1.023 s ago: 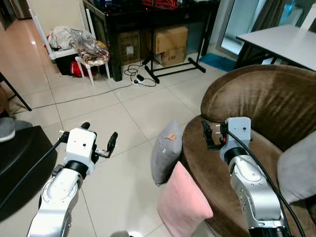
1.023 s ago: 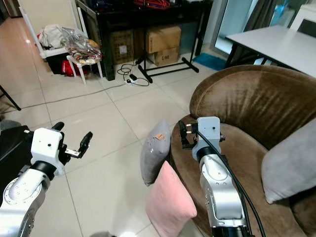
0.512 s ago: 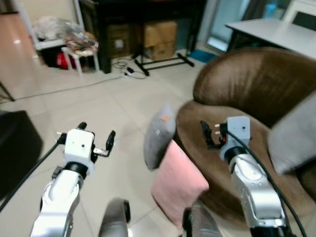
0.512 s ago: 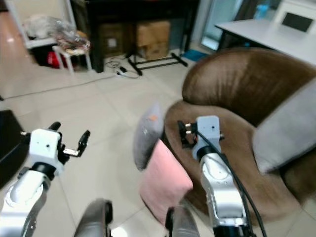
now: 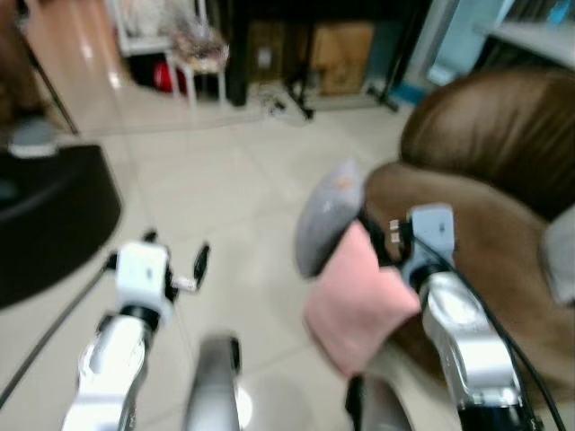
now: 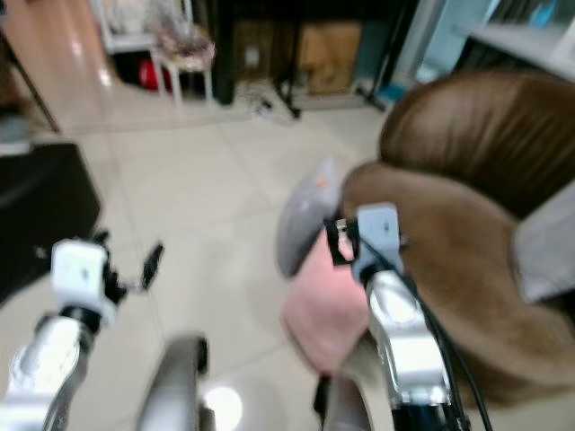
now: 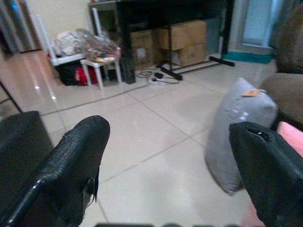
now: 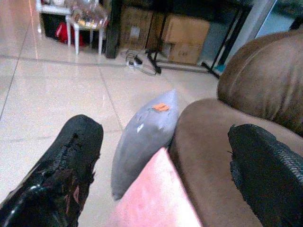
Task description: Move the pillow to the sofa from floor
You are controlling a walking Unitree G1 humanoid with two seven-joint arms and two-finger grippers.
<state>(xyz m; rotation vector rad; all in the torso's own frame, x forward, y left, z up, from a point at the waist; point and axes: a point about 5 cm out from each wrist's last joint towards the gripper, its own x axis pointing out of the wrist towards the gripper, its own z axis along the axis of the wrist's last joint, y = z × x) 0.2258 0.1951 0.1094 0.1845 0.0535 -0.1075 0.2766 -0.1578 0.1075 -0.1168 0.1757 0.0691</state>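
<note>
A grey pillow [image 5: 328, 215] stands on the tiled floor, leaning against the front of the brown sofa [image 5: 485, 171]. A pink pillow [image 5: 359, 301] leans on the sofa just in front of it. My right gripper [image 8: 165, 165] is open and empty, held above the pink pillow near the sofa's edge, with the grey pillow [image 8: 142, 135] ahead of it. My left gripper [image 7: 165, 156] is open and empty over bare floor, to the left of the grey pillow [image 7: 239, 127]. The eye views are blurred.
A black round object [image 5: 45, 215] lies on the floor at the left. Behind stand a black table with cardboard boxes [image 7: 189, 40] under it, a white stool [image 7: 102, 64] and cables [image 8: 139, 64]. Another grey cushion [image 5: 561, 256] rests on the sofa.
The whole picture has shifted and blurred, so the camera moved; the pillows and sofa now sit further right. Both pillows still lean on the sofa and both grippers stay open.
</note>
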